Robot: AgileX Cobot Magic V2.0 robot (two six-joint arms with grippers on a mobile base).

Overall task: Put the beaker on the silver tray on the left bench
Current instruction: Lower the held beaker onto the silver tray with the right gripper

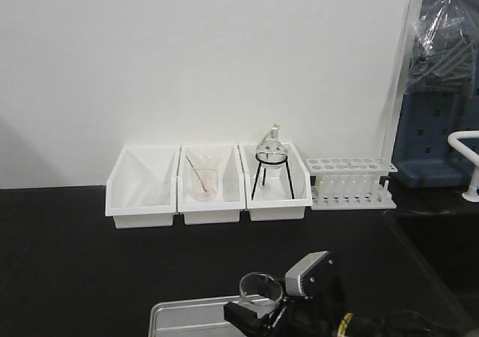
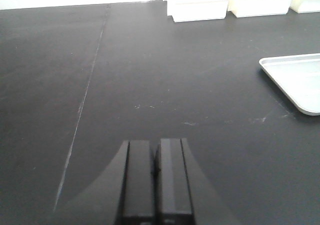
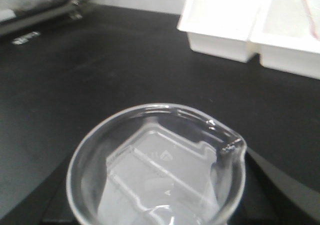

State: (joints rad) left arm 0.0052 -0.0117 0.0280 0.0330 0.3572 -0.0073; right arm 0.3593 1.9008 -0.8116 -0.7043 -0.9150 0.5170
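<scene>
The beaker [image 1: 260,287], small and clear with a rolled rim and spout, is held in my right gripper [image 1: 258,307] at the bottom of the front view, over the right end of the silver tray [image 1: 183,316]. In the right wrist view the beaker [image 3: 155,170] fills the lower frame, and the tray shows through its glass. My right gripper [image 3: 160,207] is shut on it, with dark fingers [image 3: 280,195] on either side. My left gripper [image 2: 155,165] is shut and empty over the black bench top [image 2: 125,75]. The tray's corner [image 2: 300,80] lies to its right.
Three white bins [image 1: 142,191] stand along the back wall. One holds a beaker with a rod and pinkish residue [image 1: 203,183], another a round flask on a black tripod [image 1: 271,161]. A white test tube rack [image 1: 350,181] stands to their right. Blue equipment [image 1: 434,127] is at far right.
</scene>
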